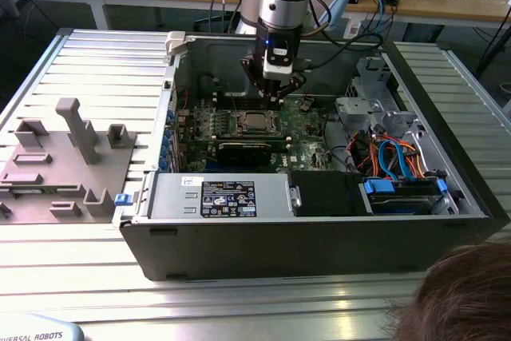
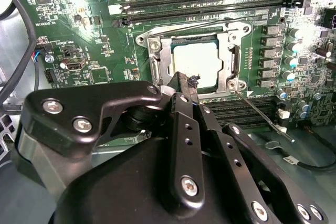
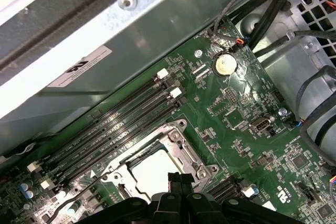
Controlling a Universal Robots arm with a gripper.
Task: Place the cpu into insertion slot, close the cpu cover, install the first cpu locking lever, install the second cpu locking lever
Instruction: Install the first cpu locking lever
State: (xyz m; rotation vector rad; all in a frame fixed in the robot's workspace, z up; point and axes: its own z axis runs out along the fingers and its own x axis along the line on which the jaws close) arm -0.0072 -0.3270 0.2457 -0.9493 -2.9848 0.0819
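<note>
The cpu (image 2: 194, 64) lies flat in the insertion slot (image 1: 255, 123) on the green board, its silver top showing in both wrist views. The cpu cover (image 2: 157, 62) is down around it, framing the chip. One thin wire lever (image 2: 262, 114) sticks out at an angle from the socket's corner. Another lever (image 2: 194, 24) runs along the socket's side by the memory slots. My gripper (image 2: 185, 80) hovers just above the socket's edge, fingers shut with nothing between them. In the exterior view the gripper (image 1: 275, 92) hangs over the board just behind the socket.
The open computer case (image 1: 319, 229) surrounds the board, with a drive cage (image 1: 367, 101) and bundled cables (image 1: 391, 153) on the exterior view's right. Long memory slots (image 3: 115, 129) flank the socket. A grey fixture (image 1: 64, 157) sits outside. A person's head (image 1: 467, 293) is at the near corner.
</note>
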